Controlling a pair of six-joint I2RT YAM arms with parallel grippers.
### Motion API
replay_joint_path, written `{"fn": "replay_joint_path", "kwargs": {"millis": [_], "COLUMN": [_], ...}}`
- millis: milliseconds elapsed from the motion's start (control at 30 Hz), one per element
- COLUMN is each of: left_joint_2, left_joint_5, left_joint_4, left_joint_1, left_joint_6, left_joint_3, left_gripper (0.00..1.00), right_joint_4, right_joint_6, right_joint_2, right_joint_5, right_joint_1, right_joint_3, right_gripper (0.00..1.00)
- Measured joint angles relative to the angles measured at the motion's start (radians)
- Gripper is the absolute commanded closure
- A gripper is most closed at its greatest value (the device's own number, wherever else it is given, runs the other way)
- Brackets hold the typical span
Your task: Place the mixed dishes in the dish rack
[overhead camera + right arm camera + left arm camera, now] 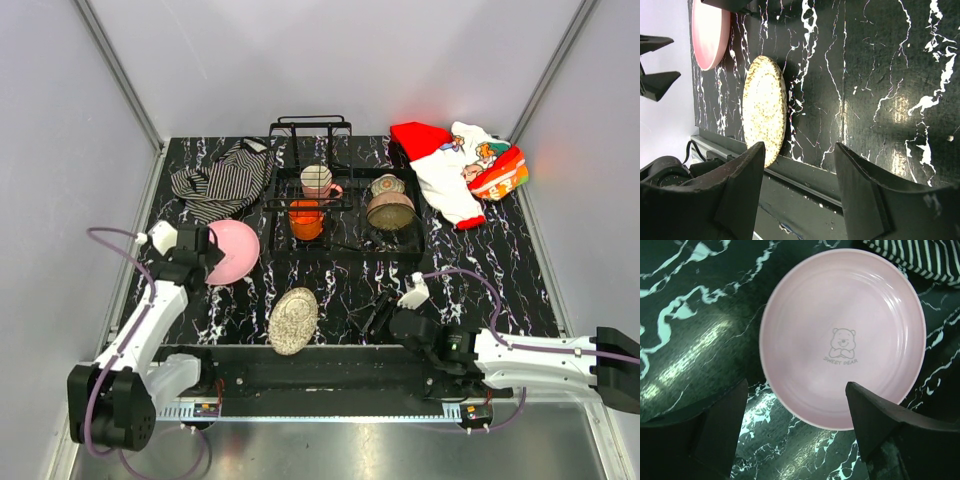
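- The left gripper (796, 390) hangs over the pink round plate (842, 335), jaws spread wide and empty. The plate lies flat on the table (480, 270), left of the dish rack (345, 238).
- The right gripper (799, 150), jaws parted with nothing between them, sits beside the tan-gold patterned plate (765, 115) (near the table's front edge).
- In the rack: small orange cup (306, 220), cream-pink mug (318, 180), brownish bowl (390, 210).

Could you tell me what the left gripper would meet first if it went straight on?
Probably the pink plate, at its near rim: the left gripper, jaws open, points down onto it. Its height above is unclear.
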State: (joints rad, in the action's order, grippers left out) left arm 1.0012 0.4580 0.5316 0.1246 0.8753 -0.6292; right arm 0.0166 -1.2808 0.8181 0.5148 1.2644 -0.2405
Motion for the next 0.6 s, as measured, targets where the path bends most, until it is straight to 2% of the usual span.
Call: {"fn": "replay_joint_path", "kwargs": {"millis": [133,267,433,600], "left_joint_2": [0.011,0.105,0.174,0.196], "left_joint_5": [0.026,0.02,-0.001,-0.023], "left_joint_4": [0.051,0.057,0.023,-0.03], "left_joint_1": [-0.015,-0.044,-0.086,-0.132], "left_joint_6": [0.087,0.13,0.155,0.166], "left_joint_3": [0.0,0.0,0.031,0.073], "left_gripper": [0.26,0.3,0.35,0.46], "right_joint_4": [-0.003,-0.004,-0.007,-0.008], "right_joint_6": [0.0,0.0,0.0,0.001], "right_joint_2": [0.0,0.0,-0.02,-0.039], "right_joint_5": [0.0,0.0,0.002,0.018], "right_joint_1": [0.0,0.0,0.0,0.0], "right_joint_3": [0.0,0.0,0.0,0.0], "right_gripper": [0.37,0.37,0.37,0.37]}}
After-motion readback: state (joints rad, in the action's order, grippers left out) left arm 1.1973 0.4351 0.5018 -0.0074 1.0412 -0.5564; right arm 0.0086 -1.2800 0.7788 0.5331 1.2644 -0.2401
